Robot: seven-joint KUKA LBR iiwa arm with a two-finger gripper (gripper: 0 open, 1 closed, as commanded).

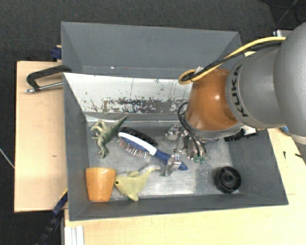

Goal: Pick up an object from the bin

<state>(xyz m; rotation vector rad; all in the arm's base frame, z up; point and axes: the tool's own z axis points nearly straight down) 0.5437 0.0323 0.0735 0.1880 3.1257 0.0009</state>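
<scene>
**End effector at the hairbrush handle**

The end effector (176, 161) sits at the blue handle end of the one blue-and-white hairbrush (138, 144), mid-bin (74, 137); whether it is open or closed cannot be told. To the right is bare floor and one black round cap (227, 179). Crowding the left are one green dinosaur (106, 131), one orange cup (99, 184) and one pale yellow soft toy (132, 182).

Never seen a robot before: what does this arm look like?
The arm is a thick, rounded grey tube lettered KUKA. An orange cover wraps its wrist, yellow and black cables run along it, and a small metal gripper sits at the tip.
</scene>
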